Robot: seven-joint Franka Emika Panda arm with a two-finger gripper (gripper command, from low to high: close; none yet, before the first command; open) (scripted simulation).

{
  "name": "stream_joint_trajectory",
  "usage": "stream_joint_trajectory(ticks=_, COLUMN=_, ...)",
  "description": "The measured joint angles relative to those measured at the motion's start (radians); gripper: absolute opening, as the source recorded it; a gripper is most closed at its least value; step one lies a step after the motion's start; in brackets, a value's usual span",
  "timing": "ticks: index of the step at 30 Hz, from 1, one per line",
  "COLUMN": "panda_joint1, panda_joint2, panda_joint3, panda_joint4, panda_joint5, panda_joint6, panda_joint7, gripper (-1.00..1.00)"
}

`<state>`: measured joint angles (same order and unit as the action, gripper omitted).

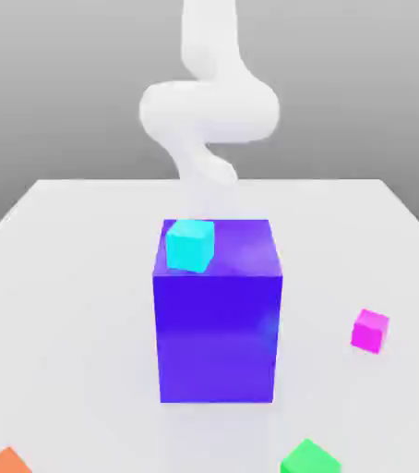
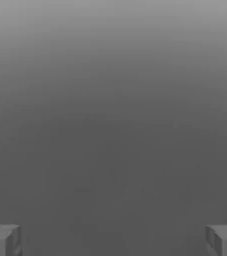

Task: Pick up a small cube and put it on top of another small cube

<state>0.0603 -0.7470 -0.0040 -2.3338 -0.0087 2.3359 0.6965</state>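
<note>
The big blue-purple block [image 1: 218, 319] stands upright in the middle of the white table [image 1: 75, 277], and everything else is easiest placed from it. The small magenta-pink cube [image 1: 370, 330] sits on the table off to the block's side, toward the exterior view's right, well apart from it and level with the block's lower half. Being a cube it has no long axis to speak of; it rests flat on one face, turned a little so that one vertical edge faces the camera rather than a flat side. A cyan cube [image 1: 191, 245] rests on top of the block, near the top's left front corner, also slightly turned. A green cube [image 1: 309, 458] lies in front of the block, to the right, and an orange cube [image 1: 5, 461] in front to the left. The white arm [image 1: 209, 111] rises behind the block. The gripper [image 2: 113, 240] has its two fingers [image 2: 3, 240] spread wide, with nothing between them
</note>
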Motion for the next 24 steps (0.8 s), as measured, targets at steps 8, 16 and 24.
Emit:
stream_joint_trajectory(ticks=8, panda_joint1=0.190, panda_joint2=0.172, panda_joint3=-0.014, panda_joint4=-0.110, panda_joint5=-0.020, panda_joint6=0.116, panda_joint7=-0.341, gripper=0.00)
stream_joint_trajectory(ticks=16, panda_joint1=0.369, panda_joint2=0.340, panda_joint3=-0.026, panda_joint4=-0.217, panda_joint5=-0.029, panda_joint6=0.230, panda_joint7=-0.684, gripper=0.00)
stream_joint_trajectory(ticks=24, panda_joint1=0.533, panda_joint2=0.509, panda_joint3=-0.023, panda_joint4=-0.324, panda_joint5=-0.021, panda_joint6=0.344, panda_joint7=-1.039, gripper=0.00)
